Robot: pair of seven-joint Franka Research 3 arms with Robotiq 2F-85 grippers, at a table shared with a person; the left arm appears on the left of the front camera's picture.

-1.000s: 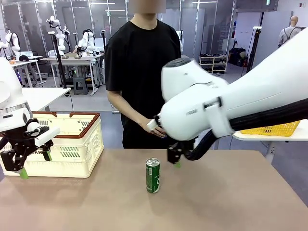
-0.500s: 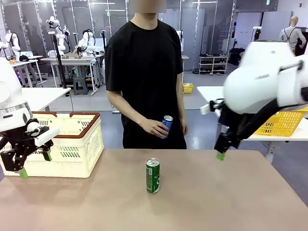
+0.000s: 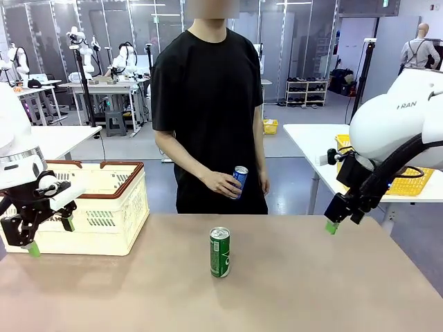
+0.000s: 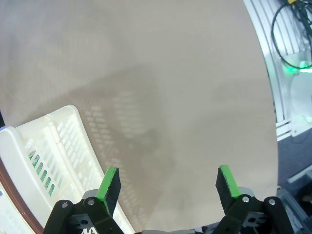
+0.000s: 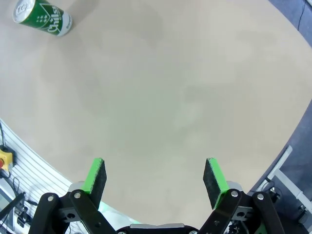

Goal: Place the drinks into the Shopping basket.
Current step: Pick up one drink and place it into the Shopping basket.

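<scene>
The green can [image 3: 220, 252] stands upright on the tabletop [image 3: 311, 290], left of the empty, wide-open right pincer [image 3: 342, 221], seemingly nearer it than the likewise open, empty left pincer [image 3: 50, 236] beside the Shopping basket [image 3: 118, 221].

Left hand [image 4: 168, 171] spread wide (nothing held), cream Shopping basket [image 4: 53, 141] just beside, tan tabletop [image 4: 161, 73] beyond

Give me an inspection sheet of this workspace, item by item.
Surface: tan table, bare apart from one can and the Shopping basket.
Job's things: green can upright mid-table; blue can in the person's hand; Shopping basket on the table's left side.
Clutter: nothing seen.
Grippers: left gripper open, empty, beside the basket; right gripper open, empty, over the far right edge.
Cables: black cable along the right arm.
Surroundings: yellow mesh basket on a white side table.
</scene>
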